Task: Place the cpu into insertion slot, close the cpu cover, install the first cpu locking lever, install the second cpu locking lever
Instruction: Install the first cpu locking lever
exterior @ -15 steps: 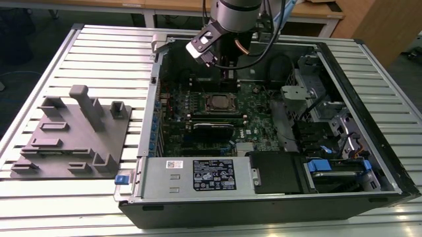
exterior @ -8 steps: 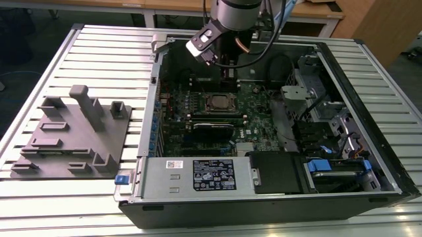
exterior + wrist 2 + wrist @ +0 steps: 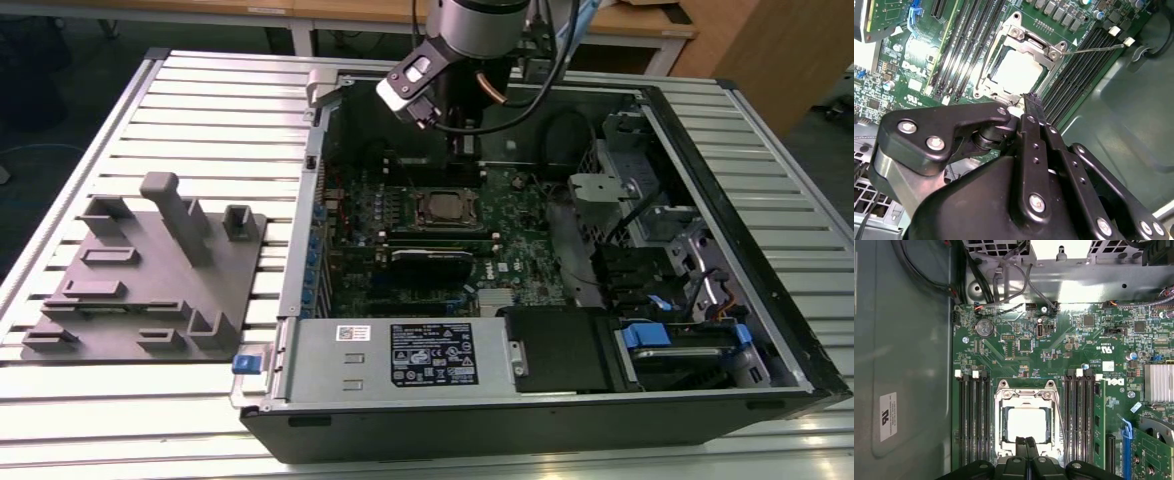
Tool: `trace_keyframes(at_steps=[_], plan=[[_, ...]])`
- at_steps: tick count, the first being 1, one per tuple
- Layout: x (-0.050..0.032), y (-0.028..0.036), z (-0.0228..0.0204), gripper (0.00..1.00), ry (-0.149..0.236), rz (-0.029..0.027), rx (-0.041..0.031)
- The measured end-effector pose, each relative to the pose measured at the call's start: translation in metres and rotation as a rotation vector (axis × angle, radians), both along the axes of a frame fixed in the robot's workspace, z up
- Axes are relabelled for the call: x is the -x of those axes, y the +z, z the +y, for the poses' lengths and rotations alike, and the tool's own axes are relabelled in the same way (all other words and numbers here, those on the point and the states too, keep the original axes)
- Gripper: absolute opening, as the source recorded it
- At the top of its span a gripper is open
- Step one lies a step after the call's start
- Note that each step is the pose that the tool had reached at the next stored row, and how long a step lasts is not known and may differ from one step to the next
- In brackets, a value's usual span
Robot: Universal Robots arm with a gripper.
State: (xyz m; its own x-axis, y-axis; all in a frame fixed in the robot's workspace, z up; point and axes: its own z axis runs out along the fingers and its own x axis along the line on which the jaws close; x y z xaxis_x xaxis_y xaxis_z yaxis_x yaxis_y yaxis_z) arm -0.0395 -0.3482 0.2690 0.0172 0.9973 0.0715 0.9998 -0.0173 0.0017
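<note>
Cpu (image 3: 1026,422) lies beneath the claw (image 3: 1027,441), apart from it; the claw is pressed together, holding nothing.

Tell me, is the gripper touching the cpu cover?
No. In both wrist views the gripper overlaps the cpu cover, but the exterior view shows a gap.
</note>
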Motion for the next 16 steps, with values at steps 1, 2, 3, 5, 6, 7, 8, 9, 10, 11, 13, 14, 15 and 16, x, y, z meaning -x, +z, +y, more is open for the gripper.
trace_keyframes(at_steps=[1,2,3,5,6,7,8,9,10,11,13,14,15,16], plan=[[0.0,0.0,0.0,0.11,0.0,0.0,-0.0001],[0.0,0.0,0.0,0.11,0.0,-0.0001,-0.0001],[0.0,0.0001,0.0,0.11,0.0,0.0,0.0],[0.0,0.0001,0.0,0.11,0.0,0.0001,0.0001],[0.0,0.0002,0.0,0.11,0.0,0.0,0.0001],[0.0,0.0001,0.0,0.11,0.001,0.0,0.0001],[0.0,0.0001,0.0,0.11,0.002,0.0,0.0001],[0.0,0.0001,0.0,0.11,0.003,0.0,0.0001],[0.0,0.0002,0.0,0.11,0.005,0.0001,0.0001],[0.0,0.0002,0.0,0.11,0.008,0.0001,0.0002],[0.0,0.0002,0.0,0.11,0.011,0.0001,0.0002],[0.0,0.0002,0.0,0.11,0.013,0.0001,0.0002],[0.0,0.0002,0.0,0.11,0.014,0.0001,0.0001],[0.0,0.0002,0.0,0.11,0.016,0.0001,0.0002]])
